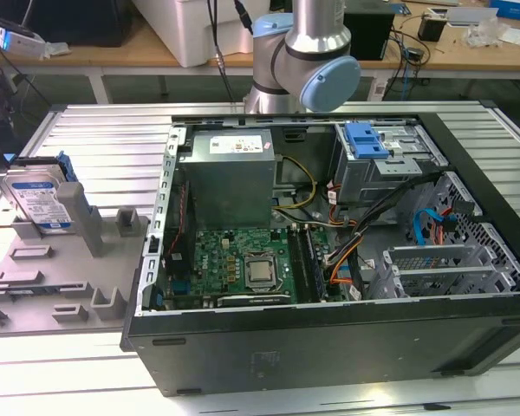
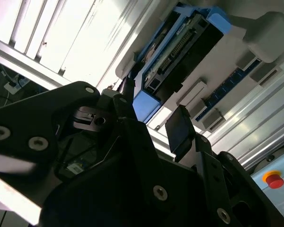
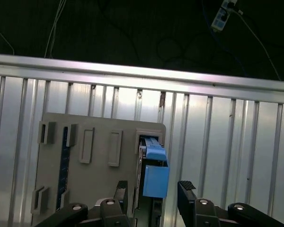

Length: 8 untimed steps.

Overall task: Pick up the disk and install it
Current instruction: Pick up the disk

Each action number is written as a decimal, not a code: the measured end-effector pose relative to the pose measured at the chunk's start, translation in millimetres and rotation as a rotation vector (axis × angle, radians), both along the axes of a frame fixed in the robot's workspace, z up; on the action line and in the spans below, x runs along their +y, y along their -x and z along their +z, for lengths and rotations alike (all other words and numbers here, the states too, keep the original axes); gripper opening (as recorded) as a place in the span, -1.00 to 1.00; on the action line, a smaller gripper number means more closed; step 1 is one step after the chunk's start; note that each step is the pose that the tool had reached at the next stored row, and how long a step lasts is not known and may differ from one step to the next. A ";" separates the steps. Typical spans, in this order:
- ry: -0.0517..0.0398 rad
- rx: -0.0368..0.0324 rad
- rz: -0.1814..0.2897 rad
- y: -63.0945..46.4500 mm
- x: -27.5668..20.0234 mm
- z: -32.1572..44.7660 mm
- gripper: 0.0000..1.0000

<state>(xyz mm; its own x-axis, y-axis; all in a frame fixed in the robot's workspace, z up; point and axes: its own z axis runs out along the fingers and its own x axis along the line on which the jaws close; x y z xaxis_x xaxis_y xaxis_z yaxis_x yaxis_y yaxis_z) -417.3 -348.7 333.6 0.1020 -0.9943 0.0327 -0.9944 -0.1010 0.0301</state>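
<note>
claw [image 3: 153, 184] apart, close by the blue end of the disk [image 3: 152, 155]. stands upright in grey holder [image 3: 100, 128]. blue-and-white label [image 1: 37, 204], words too small to read.

In the second wrist view the black metal tool [image 2: 154, 108] hangs with its jaws apart. One finger [image 2: 127, 97] stands on either side of the blue rail end of the flat rectangular disk [image 2: 187, 45]. The disk stands on edge in a pale grey moulded plastic holder [image 2: 274, 28], its connector row showing. The holder lies on a ribbed aluminium worktop [image 2: 80, 42]. A round red push-button [image 2: 273, 180] sits on a pale grey box.
</note>
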 end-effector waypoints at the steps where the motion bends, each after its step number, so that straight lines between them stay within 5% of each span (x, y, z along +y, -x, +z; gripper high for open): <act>1: 0.0000 -0.0001 0.000 0.0 0.0 -0.7 0.08; 4: 0.0000 0.0000 0.000 0.0 0.0 -2.6 0.08; 6: -0.0001 -0.0001 0.000 5.0 0.0 -30.9 0.08; 8: -0.0001 -0.0002 0.000 5.1 0.0 -34.3 0.08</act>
<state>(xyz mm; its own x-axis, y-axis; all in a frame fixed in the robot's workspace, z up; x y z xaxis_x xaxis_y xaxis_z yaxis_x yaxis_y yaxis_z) -422.4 -348.7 299.4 0.1020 -0.9943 0.0326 -0.9944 -0.1010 0.0299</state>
